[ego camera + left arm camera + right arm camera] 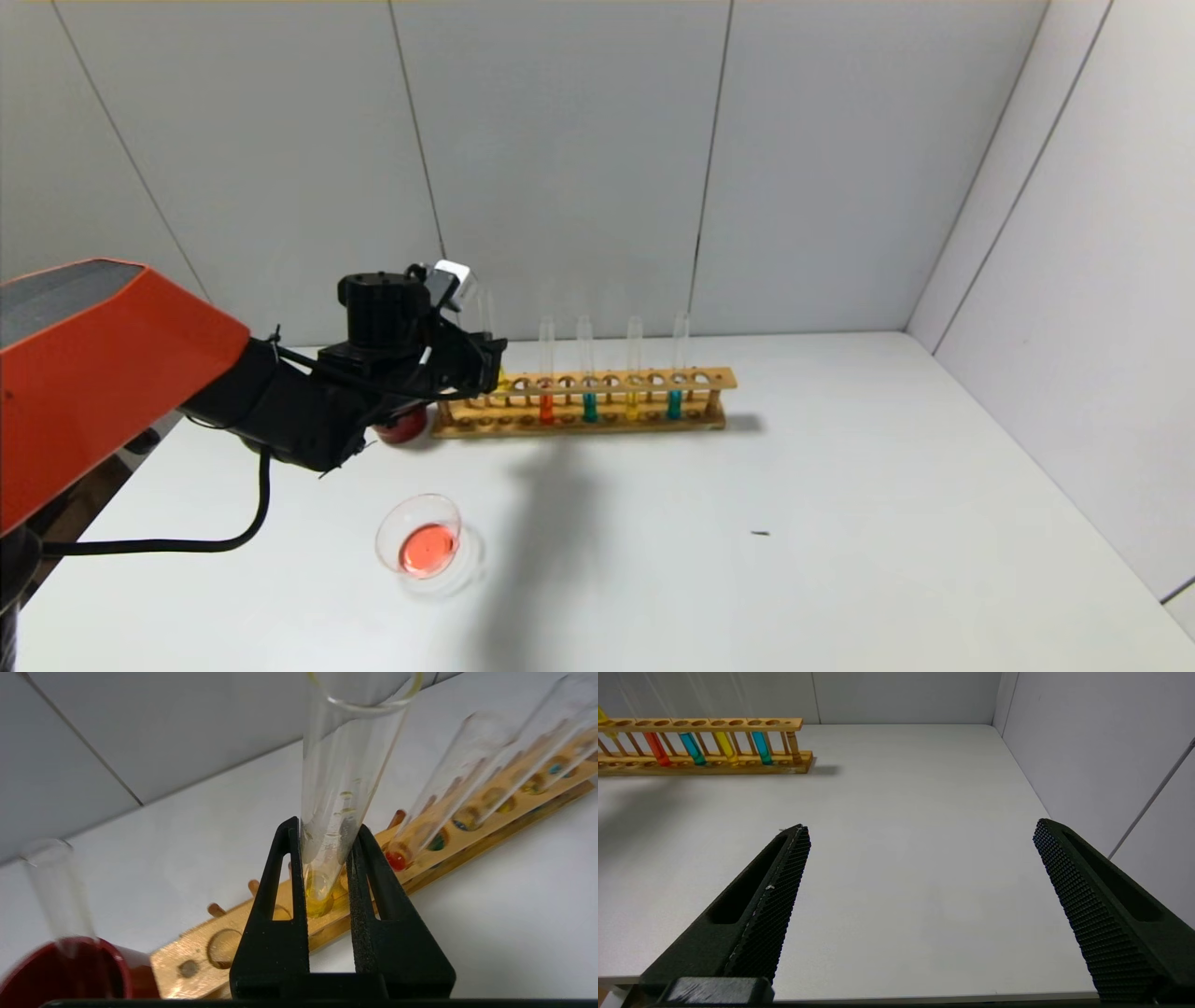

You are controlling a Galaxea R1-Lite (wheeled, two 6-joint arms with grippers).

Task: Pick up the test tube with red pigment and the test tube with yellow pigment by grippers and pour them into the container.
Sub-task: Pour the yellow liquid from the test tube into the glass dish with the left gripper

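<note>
My left gripper (pixel 490 359) is shut on the test tube with yellow pigment (pixel 336 788) at the left end of the wooden rack (pixel 583 425). The tube stands nearly upright, with its yellow tip (pixel 502 378) level with the rack's upper rail. The test tube with red pigment (pixel 546 406) stands in the rack just right of it and also shows in the left wrist view (pixel 439 798). The container (pixel 392 523) sits on the table in front of the arm and holds red liquid. My right gripper (pixel 922 828) is open and empty, well above the bare table.
The rack also holds a second yellow tube (pixel 633 401) and two teal tubes (pixel 589 406) (pixel 674 403). A dark red cup (pixel 403 427) with an empty clear tube (pixel 56 886) in it stands left of the rack. Grey walls close the back and right.
</note>
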